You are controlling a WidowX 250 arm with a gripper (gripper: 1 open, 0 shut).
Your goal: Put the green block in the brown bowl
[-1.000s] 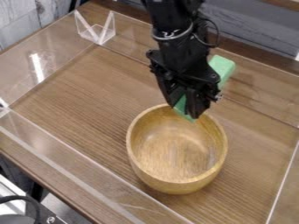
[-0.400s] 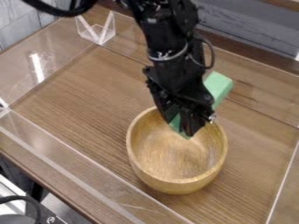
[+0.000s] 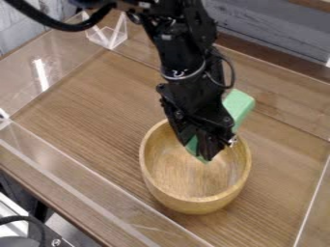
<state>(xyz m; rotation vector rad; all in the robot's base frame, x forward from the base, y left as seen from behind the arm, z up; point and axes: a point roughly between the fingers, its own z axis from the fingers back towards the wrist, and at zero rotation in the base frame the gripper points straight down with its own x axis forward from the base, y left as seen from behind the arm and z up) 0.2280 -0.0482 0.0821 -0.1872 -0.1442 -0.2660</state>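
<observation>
The green block (image 3: 237, 108) is a bright green bar held tilted between the black fingers of my gripper (image 3: 206, 141), which is shut on it. Only its upper end and a sliver at the bottom (image 3: 192, 147) show past the fingers. The gripper points down over the far part of the brown bowl (image 3: 165, 181), a large round light wooden bowl with a thick rim in the middle of the table. The block's lower end hangs just inside the bowl's far rim; whether it touches the wood I cannot tell.
The wooden tabletop (image 3: 91, 96) is fenced by clear acrylic walls (image 3: 45, 154). A small clear stand (image 3: 106, 32) sits at the back left. The arm (image 3: 175, 39) rises toward the top of the view.
The gripper, still holding the green block, has shifted slightly down and toward the camera over the bowl's far rim. The bowl has not moved.
</observation>
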